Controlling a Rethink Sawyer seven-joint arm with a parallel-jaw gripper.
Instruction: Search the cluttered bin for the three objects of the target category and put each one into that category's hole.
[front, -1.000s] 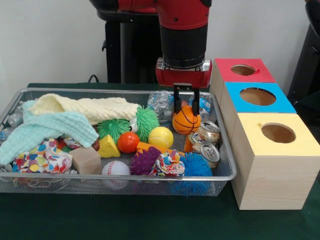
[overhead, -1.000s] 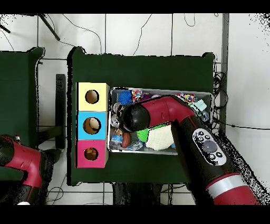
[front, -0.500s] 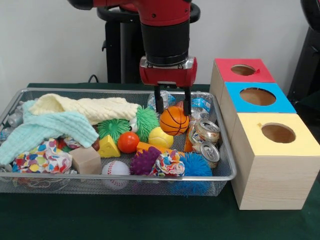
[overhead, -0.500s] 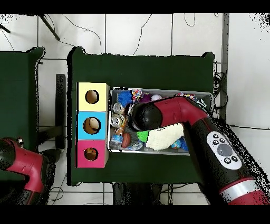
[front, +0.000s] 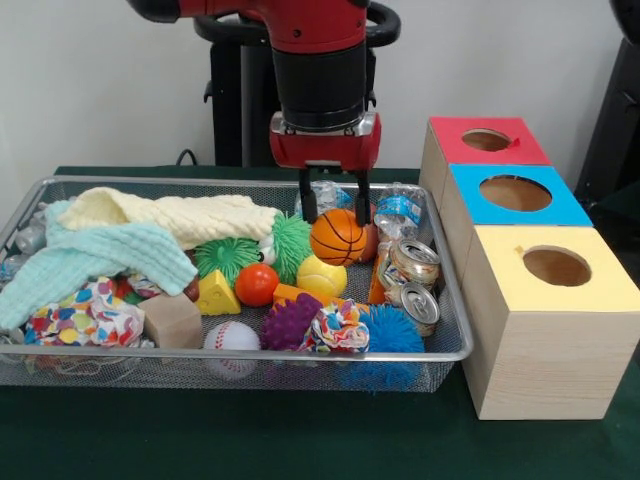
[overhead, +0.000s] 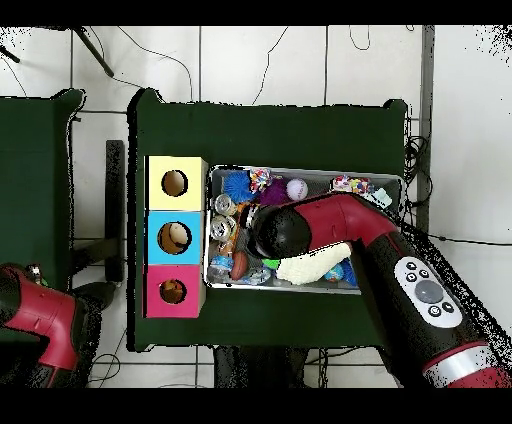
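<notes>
My gripper (front: 335, 222) is open over a small orange basketball (front: 338, 240), one finger on each side. The ball lies on the clutter at the back right of the wire bin (front: 250, 354). Below the ball lie a yellow ball (front: 321, 275), an orange-red ball (front: 257, 284) and a baseball (front: 232, 337). To the bin's right stand three wooden boxes with holes on top: red (front: 450, 140), blue (front: 470, 195) and yellow (front: 540, 340). In the overhead view the arm (overhead: 275, 230) hides the gripper and the basketball.
Two drink cans (front: 413, 262) lie right of the basketball, with crushed plastic bottles (front: 325, 200) behind it. Green (front: 227, 256), purple (front: 291, 322) and blue (front: 392, 330) spiky balls, a cheese wedge (front: 217, 294), a wood block (front: 172, 320) and towels (front: 120, 250) fill the bin.
The gripper and the basketball have moved leftward, away from the cans and the boxes. The other things in the bin have stayed put.
</notes>
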